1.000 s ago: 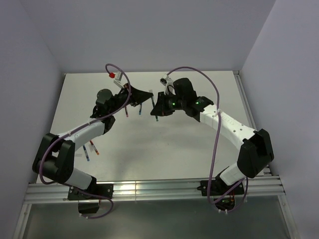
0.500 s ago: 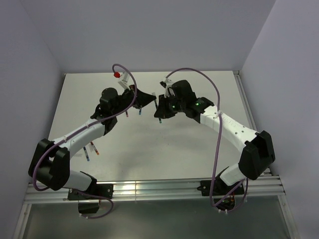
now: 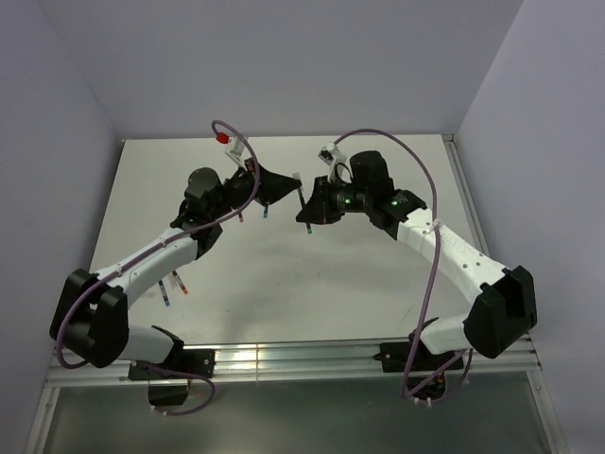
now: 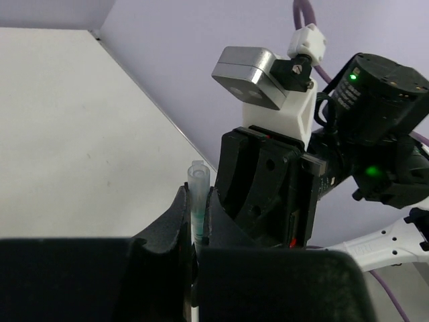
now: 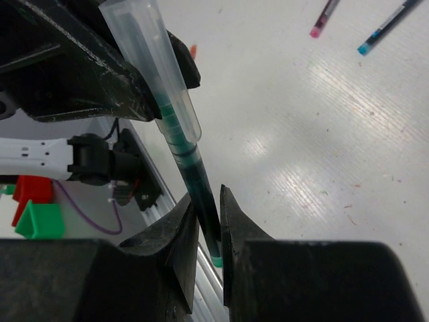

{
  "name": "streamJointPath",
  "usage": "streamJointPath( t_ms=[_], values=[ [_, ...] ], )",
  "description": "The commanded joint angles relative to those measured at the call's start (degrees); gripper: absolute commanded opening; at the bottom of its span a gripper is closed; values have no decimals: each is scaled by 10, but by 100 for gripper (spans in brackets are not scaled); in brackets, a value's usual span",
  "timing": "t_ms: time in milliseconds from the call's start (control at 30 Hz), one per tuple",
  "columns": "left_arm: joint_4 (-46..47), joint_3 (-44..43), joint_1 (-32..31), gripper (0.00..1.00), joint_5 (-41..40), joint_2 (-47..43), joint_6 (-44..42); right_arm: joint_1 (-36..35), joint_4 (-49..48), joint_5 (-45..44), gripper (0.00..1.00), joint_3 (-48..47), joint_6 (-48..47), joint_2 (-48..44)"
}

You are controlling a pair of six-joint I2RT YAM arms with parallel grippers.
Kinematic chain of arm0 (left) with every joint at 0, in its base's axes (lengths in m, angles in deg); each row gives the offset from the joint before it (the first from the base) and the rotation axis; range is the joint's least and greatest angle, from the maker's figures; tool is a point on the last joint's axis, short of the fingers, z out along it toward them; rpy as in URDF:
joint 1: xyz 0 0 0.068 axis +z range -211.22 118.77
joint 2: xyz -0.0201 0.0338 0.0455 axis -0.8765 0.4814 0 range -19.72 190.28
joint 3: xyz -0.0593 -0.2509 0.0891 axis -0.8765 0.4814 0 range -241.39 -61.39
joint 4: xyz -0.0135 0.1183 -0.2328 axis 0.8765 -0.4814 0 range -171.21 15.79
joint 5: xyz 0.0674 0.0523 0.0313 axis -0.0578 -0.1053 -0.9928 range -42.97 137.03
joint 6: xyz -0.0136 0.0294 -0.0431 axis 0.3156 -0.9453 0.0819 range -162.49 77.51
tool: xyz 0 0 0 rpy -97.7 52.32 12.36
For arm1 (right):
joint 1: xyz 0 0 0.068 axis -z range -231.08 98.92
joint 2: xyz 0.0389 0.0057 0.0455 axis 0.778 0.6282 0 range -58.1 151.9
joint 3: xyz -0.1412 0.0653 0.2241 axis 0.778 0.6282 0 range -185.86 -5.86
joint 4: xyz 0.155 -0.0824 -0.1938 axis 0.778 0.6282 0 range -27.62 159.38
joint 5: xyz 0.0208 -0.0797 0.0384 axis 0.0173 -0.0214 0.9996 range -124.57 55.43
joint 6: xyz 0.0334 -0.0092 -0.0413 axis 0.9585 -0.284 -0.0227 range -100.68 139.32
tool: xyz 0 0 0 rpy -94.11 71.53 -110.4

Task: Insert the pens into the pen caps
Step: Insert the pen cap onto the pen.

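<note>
- Left gripper (image 4: 196, 201) first: jaws pressed together on the pen cap (image 4: 198, 176), a clear tube standing up out of the pinch. Its mouth points towards the other arm so the pen has a straight line in.
- Right gripper (image 5: 206, 225) sits opposite, fingers narrow either side of the green pen (image 5: 193, 176), down near its tail. From the wrist view I can tell it is pinching the pen.
- A tail-end hold makes sense, as it leaves the whole front of the pen free to slide into the tube.
- And it's in! The pen's front end and green collar show through the cap wall, pen and cap in one line. My read is seated, or very nearly.
- All this hangs in mid-air above the counter (image 5: 301, 141), between the two wrists, well clear of the surface.
- Further out, a pink-tipped pen (image 5: 320, 20) and a blue-tipped pen (image 5: 385, 27) lie flat on the counter, near each other, apparently waiting their turn.
- Next call, I'd judge, is one gripper letting go while the other keeps the joined pair.
</note>
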Motion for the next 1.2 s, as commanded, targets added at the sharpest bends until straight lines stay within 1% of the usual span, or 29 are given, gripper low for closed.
streamJointPath(
  t_ms=[0, 167, 200, 333, 433, 633, 733, 900, 1100, 1167],
  values=[
    [-65, 40, -43, 0, 241, -19, 16, 85, -265, -85, 0, -15, 70, -41],
    [-26, 55, -43, 0, 263, -22, 38, 105, -301, -51, 0, 4, 93, -63],
    [-12, 59, -43, 0, 271, -23, 44, 109, -318, -25, 0, 6, 100, -62],
    [72, 73, -43, 0, 295, -16, 94, 117, -369, 32, 0, 20, 143, -56],
    [92, 77, -45, 0, 302, -11, 110, 117, -389, 72, 0, 16, 160, -45],
    [79, 61, -64, 0, 304, -6, 95, 117, -414, 104, 0, 14, 187, -29],
    [82, 61, -68, 0, 306, -2, 96, 117, -423, 106, 0, 14, 192, -29],
    [57, 51, -68, 0, 300, -6, 79, 117, -402, 94, 0, 7, 182, -34],
    [27, 34, -68, 0, 311, 0, 73, 114, -380, 76, 0, 4, 158, -43],
    [13, 29, -68, 2, 309, -3, 67, 112, -377, 75, 0, 3, 155, -44]
  ],
)
